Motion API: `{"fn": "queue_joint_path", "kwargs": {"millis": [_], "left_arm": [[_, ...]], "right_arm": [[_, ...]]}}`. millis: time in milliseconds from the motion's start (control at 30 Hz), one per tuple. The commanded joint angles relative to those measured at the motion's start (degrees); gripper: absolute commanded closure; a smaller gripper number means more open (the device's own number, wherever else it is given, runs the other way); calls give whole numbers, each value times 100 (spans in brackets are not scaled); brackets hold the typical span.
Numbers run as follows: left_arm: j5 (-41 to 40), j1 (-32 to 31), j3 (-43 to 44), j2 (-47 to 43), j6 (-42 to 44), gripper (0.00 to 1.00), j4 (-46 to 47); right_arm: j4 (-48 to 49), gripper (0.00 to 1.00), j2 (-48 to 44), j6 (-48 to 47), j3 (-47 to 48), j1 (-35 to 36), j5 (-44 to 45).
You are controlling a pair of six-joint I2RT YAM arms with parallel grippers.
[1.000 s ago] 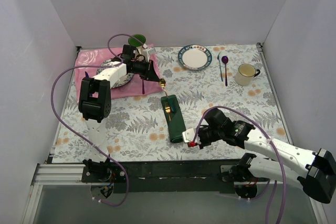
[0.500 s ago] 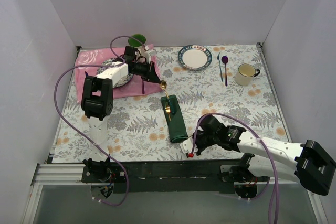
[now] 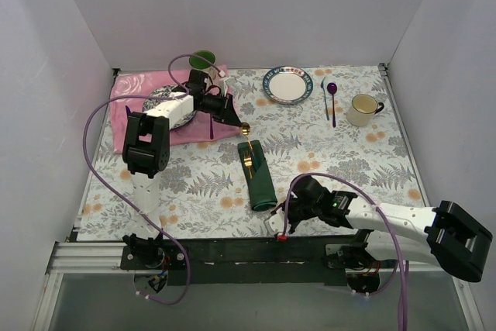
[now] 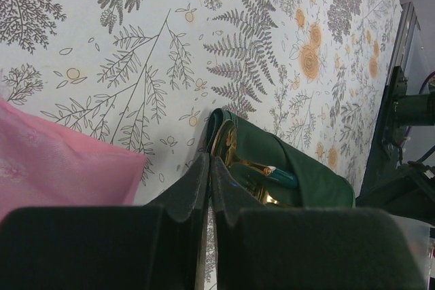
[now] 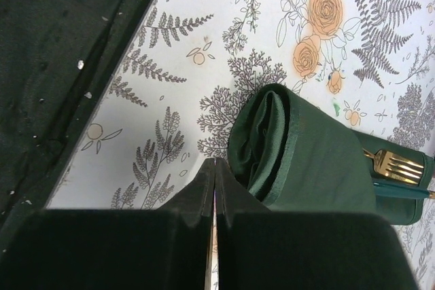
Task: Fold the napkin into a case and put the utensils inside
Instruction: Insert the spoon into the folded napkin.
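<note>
The dark green napkin point(image 3: 257, 180) lies folded into a long narrow case in the middle of the table. A gold fork head point(image 3: 248, 160) pokes out of its far end. In the right wrist view the napkin point(image 5: 309, 161) shows its rolled near end, with the fork point(image 5: 397, 166) beyond. My left gripper point(image 3: 235, 118) hovers just past the case's far end, shut on a gold-headed utensil point(image 3: 245, 127). That utensil's head point(image 4: 223, 142) sticks out beyond the left gripper point(image 4: 209, 161). My right gripper point(image 3: 279, 226) is shut on nothing, beside the napkin's near end; its tips point(image 5: 215, 162) hang over the tablecloth.
A pink cloth point(image 3: 132, 91) with a patterned plate point(image 3: 164, 97) and a green cup point(image 3: 203, 59) lies at the back left. A blue-rimmed white plate point(image 3: 287, 95), a purple spoon point(image 3: 332, 100) and a cream mug point(image 3: 362, 110) stand at the back right. The black rail point(image 3: 232, 249) borders the near edge.
My right gripper has drawn back from the napkin's near end toward the table's front edge, its jaws closing fully. My left gripper has shifted slightly right with the gold-headed utensil.
</note>
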Motion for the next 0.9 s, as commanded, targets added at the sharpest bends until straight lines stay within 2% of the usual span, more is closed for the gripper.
{"fn": "queue_joint_path", "kwargs": {"millis": [0, 167, 867], "left_arm": [[243, -62, 131, 56, 107, 100, -102], [296, -97, 113, 135, 107, 100, -120], [366, -387, -159, 100, 248, 100, -269]], "right_arm": [[555, 99, 209, -186, -36, 48, 182], [1021, 99, 200, -379, -255, 223, 367], [1215, 99, 447, -239, -273, 294, 719]]}}
